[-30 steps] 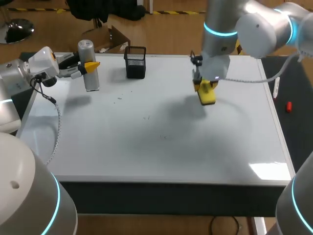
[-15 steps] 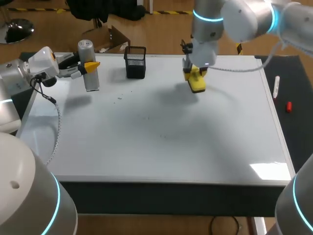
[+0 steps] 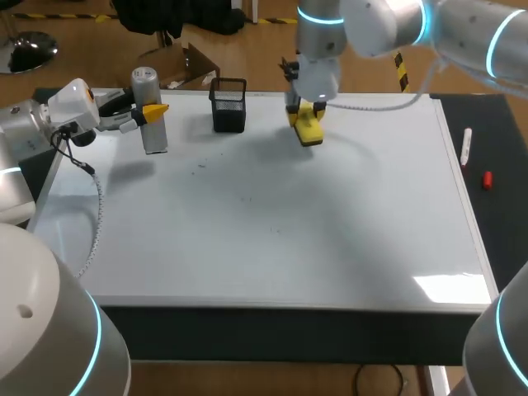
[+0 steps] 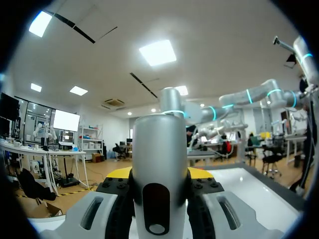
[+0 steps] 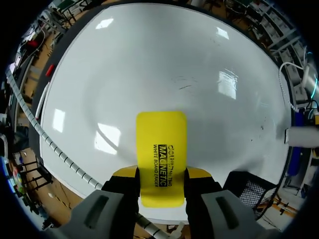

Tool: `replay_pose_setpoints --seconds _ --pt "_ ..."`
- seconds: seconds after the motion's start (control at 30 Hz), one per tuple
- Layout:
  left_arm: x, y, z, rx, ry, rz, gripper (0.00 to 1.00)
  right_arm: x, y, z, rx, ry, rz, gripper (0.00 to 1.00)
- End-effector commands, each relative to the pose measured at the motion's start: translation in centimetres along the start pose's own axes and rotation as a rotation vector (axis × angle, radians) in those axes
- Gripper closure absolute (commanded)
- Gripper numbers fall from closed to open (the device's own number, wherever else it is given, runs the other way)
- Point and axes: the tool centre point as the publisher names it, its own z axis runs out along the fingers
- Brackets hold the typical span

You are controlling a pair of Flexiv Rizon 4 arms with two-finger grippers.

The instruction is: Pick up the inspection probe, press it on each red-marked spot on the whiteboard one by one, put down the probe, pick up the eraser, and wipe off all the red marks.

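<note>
Eraser (image 3: 307, 129): a yellow block, clamped at its upper end between both fingers of the right gripper (image 3: 304, 114), just to the right of the black mesh holder (image 3: 228, 105) and over the far edge of the whiteboard (image 3: 330, 231). The right wrist view confirms the grasp: a yellow tip presses each long side of the block, which points out ahead of the gripper. Whether its free end touches the board cannot be told.

Probe (image 3: 153, 136): a silver cylinder, upright, to the left of the holder and near it. The left gripper (image 3: 147, 110) grips it around the middle, coming in from the side. In the left wrist view the cylinder fills the gap between the two fingers, both closed against it. Contact between its foot and the board cannot be confirmed (its shadow falls a little apart from it).

Board surface: a few faint dark specks (image 3: 247, 198) lie in front of the holder, toward the middle of the board.
</note>
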Motion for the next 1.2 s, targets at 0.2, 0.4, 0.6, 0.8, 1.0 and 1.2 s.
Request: replay_pose_setpoints --seconds 0.2,0.4,0.6,0.8,1.0,1.2 --pt "0.1 -0.1 0.0 0.001 -0.002 0.002 1.0 -1.0 -1.8 0.9 -0.069 -0.047 0.068 1.0" --pt "0.1 -0.1 0.0 0.001 -0.002 0.002 1.0 -1.3 -2.6 1.5 -0.073 -0.029 0.119 1.0" --pt "0.1 -0.1 0.0 0.001 -0.002 0.002 1.0 -1.1 -3.2 2.1 -0.074 -0.007 0.142 1.0" --pt "0.1 -0.1 0.0 0.001 -0.002 0.002 1.0 -0.8 -3.7 2.7 -0.071 0.007 0.161 1.0" --pt "0.1 -0.1 0.0 0.001 -0.002 0.002 1.0 -0.3 -4.2 2.9 -0.053 0.031 0.171 1.0" --pt "0.1 -0.1 0.0 0.001 -0.002 0.002 1.0 -0.1 -4.4 2.8 -0.035 0.036 0.192 1.0"
